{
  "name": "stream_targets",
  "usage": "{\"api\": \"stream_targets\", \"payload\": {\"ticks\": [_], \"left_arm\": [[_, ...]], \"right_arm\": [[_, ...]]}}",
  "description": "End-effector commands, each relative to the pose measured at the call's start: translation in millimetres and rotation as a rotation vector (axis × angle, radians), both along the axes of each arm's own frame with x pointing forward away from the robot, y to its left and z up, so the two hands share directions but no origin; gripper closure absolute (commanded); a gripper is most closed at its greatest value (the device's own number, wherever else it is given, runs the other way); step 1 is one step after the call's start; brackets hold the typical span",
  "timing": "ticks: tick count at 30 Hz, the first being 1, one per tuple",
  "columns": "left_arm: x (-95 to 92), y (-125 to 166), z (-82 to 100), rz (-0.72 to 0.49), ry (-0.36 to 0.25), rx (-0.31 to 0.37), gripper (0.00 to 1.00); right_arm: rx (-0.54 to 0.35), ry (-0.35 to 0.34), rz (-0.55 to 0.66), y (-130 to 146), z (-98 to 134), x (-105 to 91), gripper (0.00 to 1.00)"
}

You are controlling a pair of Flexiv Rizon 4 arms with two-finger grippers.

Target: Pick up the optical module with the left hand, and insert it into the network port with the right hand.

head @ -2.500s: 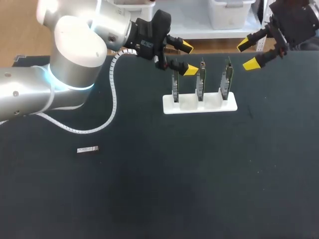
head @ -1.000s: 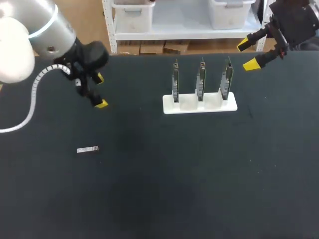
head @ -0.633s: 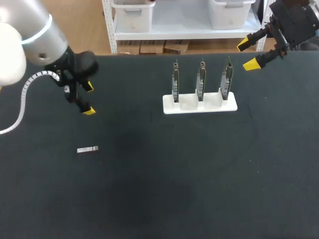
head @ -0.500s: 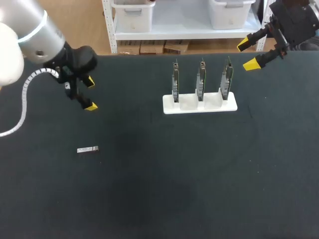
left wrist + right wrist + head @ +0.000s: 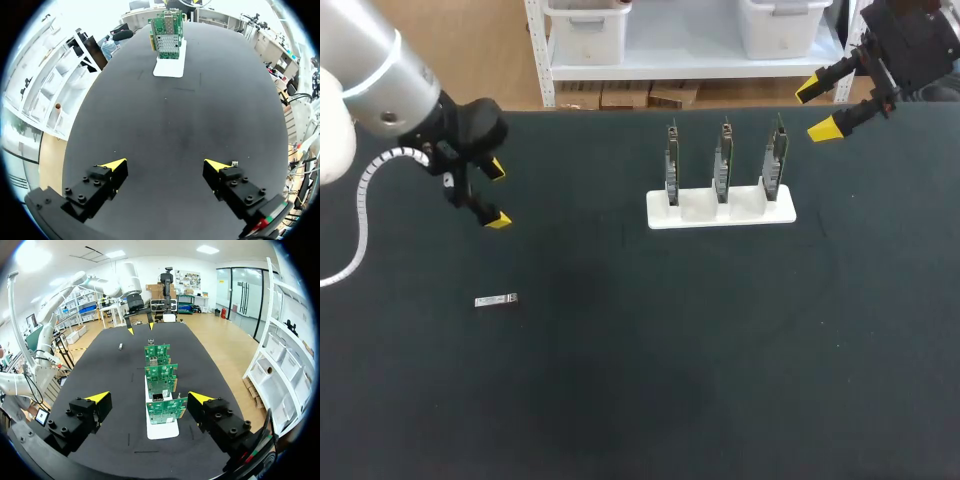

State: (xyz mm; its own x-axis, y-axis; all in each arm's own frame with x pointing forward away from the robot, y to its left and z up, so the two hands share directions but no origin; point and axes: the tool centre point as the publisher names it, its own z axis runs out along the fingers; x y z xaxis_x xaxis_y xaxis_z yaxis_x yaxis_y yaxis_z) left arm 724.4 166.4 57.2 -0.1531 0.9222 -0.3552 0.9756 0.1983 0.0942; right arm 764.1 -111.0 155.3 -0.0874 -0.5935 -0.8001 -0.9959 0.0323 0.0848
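The wide matte black table [image 5: 720,380] carries everything, and by my reading the job is at its first step: the pick-up has not begun. My left arm comes in over the far left of the table. Its left gripper [image 5: 496,195] hangs above the surface with the yellow-tipped fingers spread wide and nothing between them. My right arm waits at the far right corner, and the right gripper [image 5: 815,110] is also spread and empty.

At the far middle sits a white plastic stand [image 5: 720,212] holding three upright green circuit boards [image 5: 724,160], where the network port must be. From the right wrist view the boards [image 5: 161,390] line up ahead of that gripper.

The small silver rectangular optical module [image 5: 496,300] lies flat on the left of the table, nearer than the left gripper and well apart from the stand. In the left wrist view it [image 5: 233,162] shows just beside the outside of one fingertip, not in the gap.

The next move seems to call for shifting the left gripper nearward until the module sits centred between the fingers. It should then turn to span the module's narrow sides, descend and close.
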Motion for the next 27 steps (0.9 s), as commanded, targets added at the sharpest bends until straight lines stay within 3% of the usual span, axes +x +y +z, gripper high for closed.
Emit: {"api": "stream_targets", "payload": {"ticks": [1, 3, 7, 17, 27], "left_arm": [[-8.7, -24, 26.4, -0.038, -0.112, 0.052, 0.0], [-13.9, -23, 30.6, -0.023, -0.144, 0.095, 0.0], [-19.7, -6, 27.2, 0.006, -0.123, 0.136, 0.0], [-34.8, 37, -6.2, 0.071, 0.006, 0.241, 0.0], [-57.9, 49, -13.5, 0.033, 0.089, 0.29, 0.0]], "right_arm": [[-0.001, -0.003, -0.004, 1, 0, -1.8, 0.0], [-0.001, -0.003, -0.004, 1, 0, -1.8, 0.0], [-0.001, -0.003, -0.004, 1, 0, -1.8, 0.0], [-0.001, -0.003, -0.004, 1, 0, -1.8, 0.0], [-0.001, -0.003, -0.004, 1, 0, -1.8, 0.0]]}}
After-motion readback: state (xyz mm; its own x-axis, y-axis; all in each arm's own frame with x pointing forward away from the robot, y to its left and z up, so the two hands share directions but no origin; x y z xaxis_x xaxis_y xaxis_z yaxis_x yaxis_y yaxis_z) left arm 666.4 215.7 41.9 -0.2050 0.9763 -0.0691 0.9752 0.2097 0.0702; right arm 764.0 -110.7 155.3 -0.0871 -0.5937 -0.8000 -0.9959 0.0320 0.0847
